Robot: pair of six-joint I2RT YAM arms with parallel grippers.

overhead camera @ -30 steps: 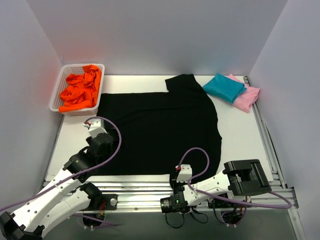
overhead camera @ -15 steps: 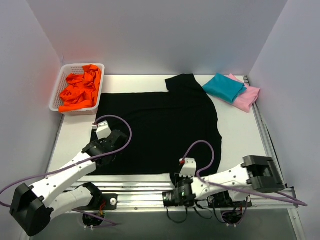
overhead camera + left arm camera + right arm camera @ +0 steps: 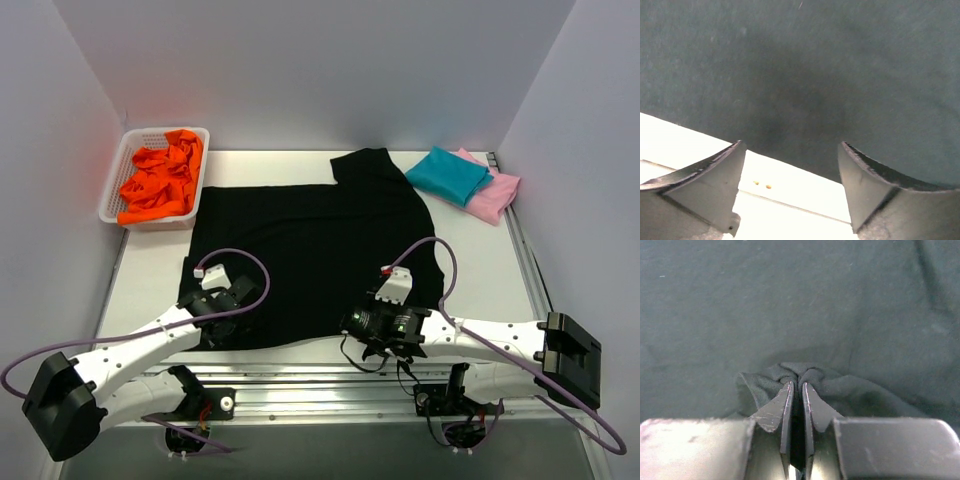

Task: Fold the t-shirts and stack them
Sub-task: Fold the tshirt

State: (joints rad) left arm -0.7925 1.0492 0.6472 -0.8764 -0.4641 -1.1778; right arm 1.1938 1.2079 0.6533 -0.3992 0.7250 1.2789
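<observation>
The large black t-shirt (image 3: 320,235) lies spread over the table's middle. My right gripper (image 3: 352,328) (image 3: 796,384) is shut on a bunched fold of its near hem, held over the shirt's near part. My left gripper (image 3: 218,328) (image 3: 791,145) hangs open at the shirt's near-left corner, and its fingers (image 3: 715,175) straddle the hem where the black cloth (image 3: 805,75) meets the white table. Nothing sits between them. A folded teal t-shirt (image 3: 450,175) rests on a folded pink t-shirt (image 3: 499,198) at the back right.
A white basket (image 3: 112,195) holding crumpled orange cloth (image 3: 160,180) stands at the back left. Metal rails (image 3: 300,375) run along the near table edge between the arm bases. Grey walls close in the left, back and right.
The right arm swung from the near rail onto the shirt, carrying the pinched hem inward. The left arm came down to the near-left corner, and its jaws narrowed a little.
</observation>
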